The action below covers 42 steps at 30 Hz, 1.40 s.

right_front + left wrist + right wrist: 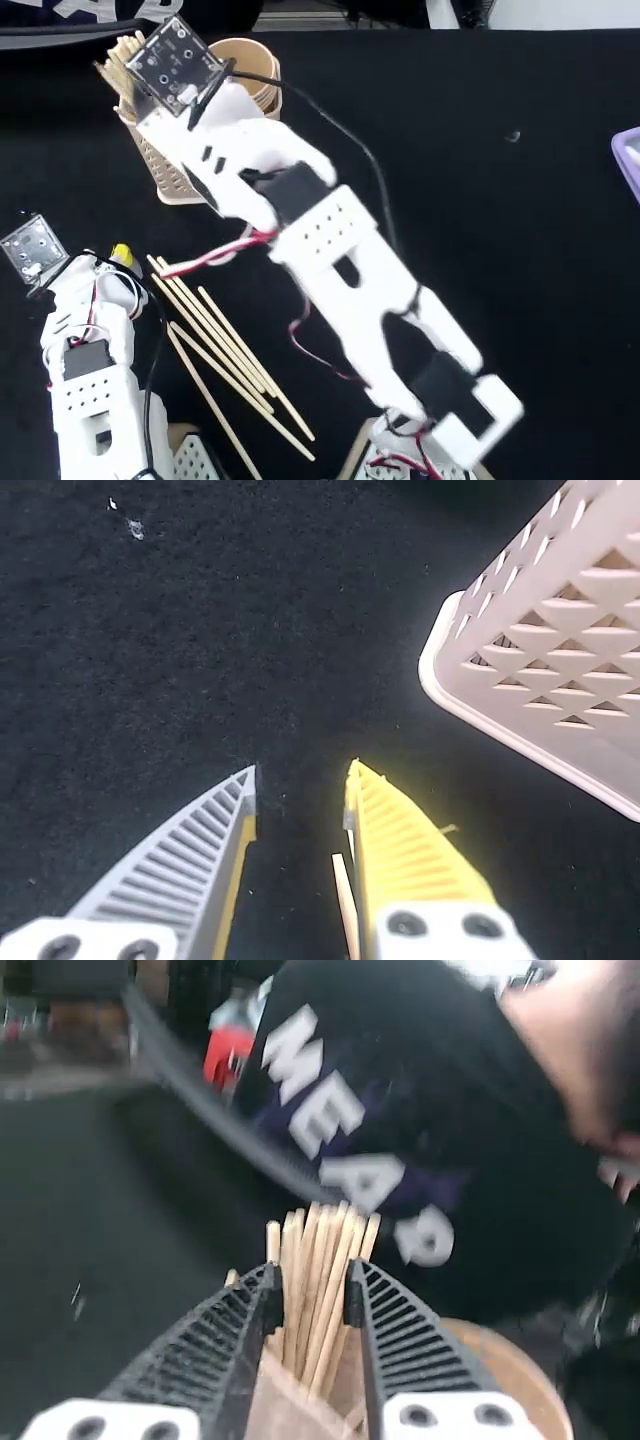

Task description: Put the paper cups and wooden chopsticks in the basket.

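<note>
A white lattice basket point(170, 172) stands at the table's back left, with a brown paper cup point(255, 75) in it. My right gripper point(310, 1282) is above the basket, part open before a bundle of wooden chopsticks point(318, 1260) that points upward; the cup's rim point(515, 1375) lies just beyond it. The same bundle point(122, 58) sticks out past the wrist in the high view. Several loose chopsticks point(222, 350) lie on the black cloth in front of the basket. My left gripper point(300, 780) hovers open low over the cloth, near the basket point(540, 650), with one chopstick end point(345, 910) beside its yellow finger point(400, 860).
The right arm point(340, 260) stretches diagonally across the middle of the table. A purple object point(628, 155) sits at the right edge. Black cloth covers the table.
</note>
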### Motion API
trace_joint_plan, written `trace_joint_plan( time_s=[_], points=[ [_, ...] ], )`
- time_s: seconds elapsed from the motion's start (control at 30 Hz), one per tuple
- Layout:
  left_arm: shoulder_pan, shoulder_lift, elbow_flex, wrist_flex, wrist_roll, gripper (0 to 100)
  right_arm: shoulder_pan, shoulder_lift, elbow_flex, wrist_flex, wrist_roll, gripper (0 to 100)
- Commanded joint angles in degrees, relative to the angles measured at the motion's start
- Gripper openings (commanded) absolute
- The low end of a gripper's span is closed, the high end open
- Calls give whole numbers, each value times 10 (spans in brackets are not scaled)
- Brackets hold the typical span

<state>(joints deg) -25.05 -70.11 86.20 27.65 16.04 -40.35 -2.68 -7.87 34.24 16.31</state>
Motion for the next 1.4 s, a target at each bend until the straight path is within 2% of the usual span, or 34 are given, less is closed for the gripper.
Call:
trace_joint_plan(
  time_s=[0.0,0.3,0.5,0.7,0.87,0.93,1.1,1.37],
  points=[
    [-3,-10,-10,-11,2,152,5,-85,-33,150,4,109],
    [-3,-10,-10,-11,2,152,-5,-124,-15,320,6,110],
    [-3,-10,-10,-11,2,152,-8,-186,132,338,37,119],
    [-3,-10,-10,-11,2,152,-7,-306,384,258,34,213],
    [-7,-10,-12,-8,2,152,-70,-337,598,120,27,223],
    [-15,-4,-22,-4,2,152,-89,-320,647,57,-4,223],
    [-58,-4,-45,25,20,152,-133,-228,656,-19,-65,223],
    [-60,-4,-44,23,24,152,-159,-85,595,-33,-64,223]
  ],
)
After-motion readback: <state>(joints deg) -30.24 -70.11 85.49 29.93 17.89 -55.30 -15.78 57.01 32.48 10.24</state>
